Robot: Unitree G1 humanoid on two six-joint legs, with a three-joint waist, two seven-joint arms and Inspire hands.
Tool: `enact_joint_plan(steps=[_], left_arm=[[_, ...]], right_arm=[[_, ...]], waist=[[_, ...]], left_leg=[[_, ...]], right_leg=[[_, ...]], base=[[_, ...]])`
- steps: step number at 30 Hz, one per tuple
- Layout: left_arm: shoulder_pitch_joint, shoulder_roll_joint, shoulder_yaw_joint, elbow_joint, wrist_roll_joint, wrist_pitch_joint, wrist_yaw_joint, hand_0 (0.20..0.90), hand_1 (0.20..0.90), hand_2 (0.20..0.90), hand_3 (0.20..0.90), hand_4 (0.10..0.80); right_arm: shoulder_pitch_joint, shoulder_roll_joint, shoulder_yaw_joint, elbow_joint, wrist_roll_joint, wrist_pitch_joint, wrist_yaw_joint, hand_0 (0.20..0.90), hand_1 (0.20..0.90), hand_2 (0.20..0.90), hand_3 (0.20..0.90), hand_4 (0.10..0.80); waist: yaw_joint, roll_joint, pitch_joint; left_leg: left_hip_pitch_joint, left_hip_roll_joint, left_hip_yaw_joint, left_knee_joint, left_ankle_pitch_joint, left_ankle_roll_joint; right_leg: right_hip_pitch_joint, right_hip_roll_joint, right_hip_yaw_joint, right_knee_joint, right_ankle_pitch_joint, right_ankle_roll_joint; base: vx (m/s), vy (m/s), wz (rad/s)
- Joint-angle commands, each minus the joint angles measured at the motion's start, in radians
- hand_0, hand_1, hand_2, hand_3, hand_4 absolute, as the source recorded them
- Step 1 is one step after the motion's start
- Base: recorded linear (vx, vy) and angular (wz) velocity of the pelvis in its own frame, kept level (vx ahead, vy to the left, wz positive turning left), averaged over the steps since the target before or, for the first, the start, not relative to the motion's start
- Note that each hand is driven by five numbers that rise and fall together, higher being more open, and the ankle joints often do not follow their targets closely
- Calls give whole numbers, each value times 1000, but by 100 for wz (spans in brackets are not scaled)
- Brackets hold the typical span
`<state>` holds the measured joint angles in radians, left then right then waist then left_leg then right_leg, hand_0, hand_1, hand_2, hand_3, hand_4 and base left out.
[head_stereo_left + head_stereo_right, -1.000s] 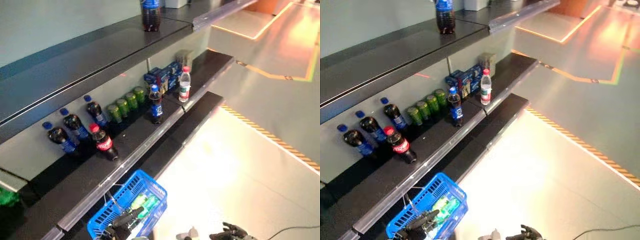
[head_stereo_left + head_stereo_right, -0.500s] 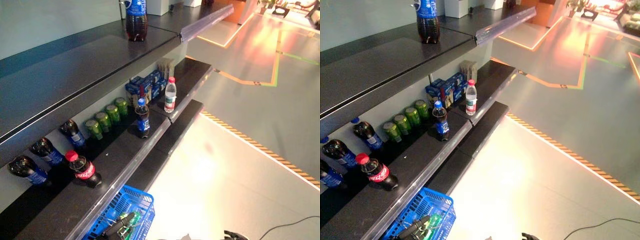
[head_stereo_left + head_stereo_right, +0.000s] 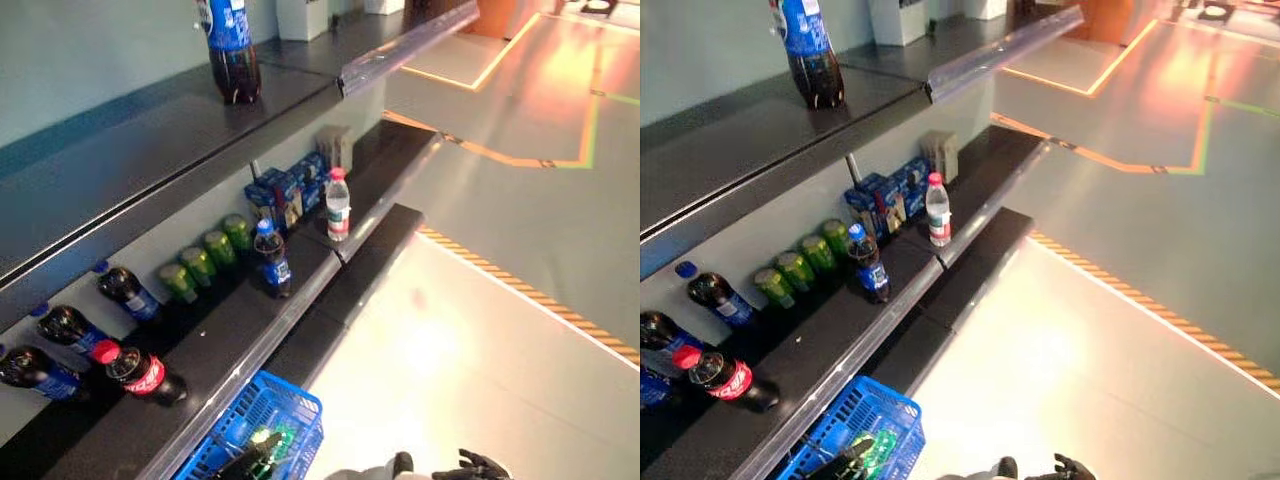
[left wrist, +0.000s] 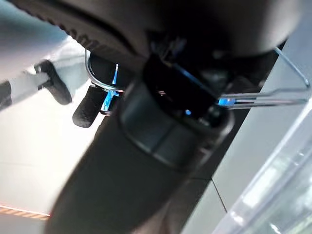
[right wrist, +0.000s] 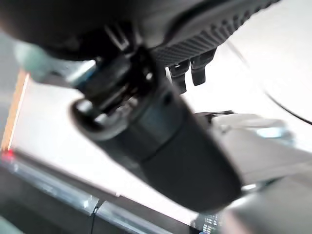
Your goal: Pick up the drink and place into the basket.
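My left robot hand [image 3: 250,462] hangs low at the bottom of my view, its fingers curled round the wire handle of the blue basket [image 3: 290,410], which hangs beside the lowest shelf edge; something green already lies inside it; my right robot hand [image 3: 478,466] shows only as dark fingertips over the bare floor [image 3: 480,330], and I cannot tell whether it is wide or narrow; the nearest drink, a red-capped cola bottle [image 3: 140,372], stands upright on the middle shelf [image 3: 230,340], up and to the left of the basket, long axis pointing up; the left arm is nearer but occupied, so I judge the right must reach across; the shelf's front lip and the overhanging shelf above limit room
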<state>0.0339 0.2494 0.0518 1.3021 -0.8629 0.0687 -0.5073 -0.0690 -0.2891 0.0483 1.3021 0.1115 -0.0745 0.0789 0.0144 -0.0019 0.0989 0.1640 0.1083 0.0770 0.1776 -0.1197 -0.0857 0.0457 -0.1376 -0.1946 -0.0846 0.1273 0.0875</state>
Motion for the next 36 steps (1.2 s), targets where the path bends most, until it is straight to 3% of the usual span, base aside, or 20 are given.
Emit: enact_joint_plan(steps=[1,3,5,10,12,15,16,18,21,22,23,24,25,26,27,28,32,33,34,36], left_arm=[[-85,0,8,-112,-14,-37,-110,300,300,300,200,100],[-84,-3,-1,-124,0,-24,-107,300,300,300,200,100],[-84,-5,-9,-130,-6,-16,-111,300,300,300,200,100],[-81,-11,-2,-129,-13,-5,-108,300,300,300,200,100],[-77,-15,-7,-98,-3,-14,-120,300,300,300,200,100],[-73,-18,-12,-90,2,-20,-128,300,300,300,200,100],[-67,-18,-8,-92,-4,-22,-128,300,300,300,200,100],[-54,-18,12,-84,-18,-35,-125,300,300,300,200,100],[-41,1,55,-81,-26,-34,-139,300,300,300,200,100],[-40,5,60,-83,-20,-31,-141,300,300,300,200,100],[-49,17,59,-85,-4,-28,-146,300,300,300,200,100],[-54,23,47,-90,-14,-27,-142,300,300,300,200,100],[-62,28,37,-101,-31,-23,-130,300,300,300,200,100],[-69,29,23,-115,-51,-17,-120,300,300,300,200,100],[-78,29,10,-127,-58,-10,-112,300,300,300,200,100],[-84,28,0,-137,-52,-5,-109,300,300,300,200,100],[-111,26,-41,-130,-53,-15,-106,300,300,300,200,100],[-128,23,-48,-114,-34,-18,-109,300,300,300,200,100],[-132,21,-48,-106,-28,-19,-115,300,300,300,200,100],[-138,22,-49,-66,-24,-37,-143,300,300,300,200,100]], right_arm=[[-33,-20,37,4,9,-32,-12,900,900,900,900,800],[-33,-31,35,-5,24,-32,-22,900,900,900,900,800],[-39,-40,31,0,32,-34,-26,900,900,900,900,800],[-54,-45,39,22,26,-26,-32,900,900,900,900,800],[-47,-38,45,22,38,-22,-43,900,900,900,900,800],[-42,-29,42,21,34,-24,-48,900,900,900,900,800],[-45,-26,43,19,24,-17,-51,900,900,900,900,800],[-51,-26,41,26,-3,-10,-44,900,900,900,900,800],[-52,-18,47,26,-54,-25,-15,900,900,900,900,800],[-51,-18,49,24,-53,-29,-12,900,900,900,900,800],[-50,-12,44,13,-43,-41,-11,900,900,900,900,800],[-48,-10,39,5,-30,-39,-16,900,900,900,900,800],[-50,-7,39,3,-17,-41,-21,900,900,900,900,800],[-52,-5,39,1,-16,-41,-24,900,900,900,900,800],[-51,-3,33,2,-16,-48,-27,900,900,900,900,800],[-49,-1,26,3,-11,-56,-31,900,900,900,900,800],[-46,-3,5,7,37,-69,-49,900,900,900,900,800],[-50,-13,-9,18,55,-73,-48,900,900,900,900,800],[-51,-16,-14,21,59,-74,-51,900,900,900,900,800],[-49,-24,-23,34,69,-88,-55,900,900,900,900,800]], waist=[[15,-37,-8],[21,-39,-4],[31,-29,-2],[53,17,-11],[61,40,-16],[54,36,-26],[57,35,-33],[68,31,-40],[103,-2,-55],[105,-4,-57],[96,-9,-59],[87,-5,-54],[85,9,-49],[84,13,-47],[85,16,-44],[86,17,-41],[81,12,-31],[77,6,-27],[75,5,-30],[55,3,-35]], left_leg=[[-217,-15,19,288,227,2],[-261,1,46,303,219,5],[-258,-38,73,188,176,20],[-236,-129,69,-140,192,26],[-316,-169,190,-200,262,14],[-333,-180,310,-189,259,15],[-330,-183,334,-199,251,27],[-309,-205,323,-226,239,48],[-258,-243,308,-254,195,117],[-251,-245,308,-256,188,125],[-217,-250,284,-264,164,147],[-203,-242,259,-265,159,148],[-202,-212,254,-265,179,145],[-193,-204,235,-265,180,142],[-184,-202,208,-260,177,141],[-179,-201,189,-256,175,141],[-152,-197,103,-244,172,129],[-135,-195,67,-231,156,121],[-136,-195,55,-226,150,121],[-112,-207,-4,-210,105,128]], right_leg=[[2,11,-27,87,-46,-42],[29,22,-50,72,-58,-55],[51,34,-59,52,-73,-46],[81,86,-25,26,-95,-33],[130,143,-23,6,-120,-42],[164,159,-63,14,-157,-42],[170,169,-75,27,-172,-44],[182,175,-74,70,-201,-40],[185,131,-110,220,-136,29],[180,126,-114,241,-126,37],[114,123,-90,436,-47,79],[56,118,-73,545,-23,100],[5,116,-71,600,-2,86],[-12,92,-73,609,-29,77],[-18,53,-78,594,-46,70],[-17,38,-80,559,-59,63],[-17,8,-73,371,-58,40],[-20,-28,-55,275,-48,30],[-31,-38,-43,240,-31,29],[-81,-89,22,146,50,47]], base=[[84,-318,-12],[111,-197,1],[172,-83,10],[254,-19,13],[491,-99,2],[350,-80,-17],[370,-56,-10],[419,-55,2],[326,-34,-27],[359,25,-53],[301,29,-15],[241,-22,10],[105,-66,47],[67,-83,49],[104,-71,68],[72,-85,70],[97,-162,75],[113,-134,96],[167,-172,107],[201,-168,118]])
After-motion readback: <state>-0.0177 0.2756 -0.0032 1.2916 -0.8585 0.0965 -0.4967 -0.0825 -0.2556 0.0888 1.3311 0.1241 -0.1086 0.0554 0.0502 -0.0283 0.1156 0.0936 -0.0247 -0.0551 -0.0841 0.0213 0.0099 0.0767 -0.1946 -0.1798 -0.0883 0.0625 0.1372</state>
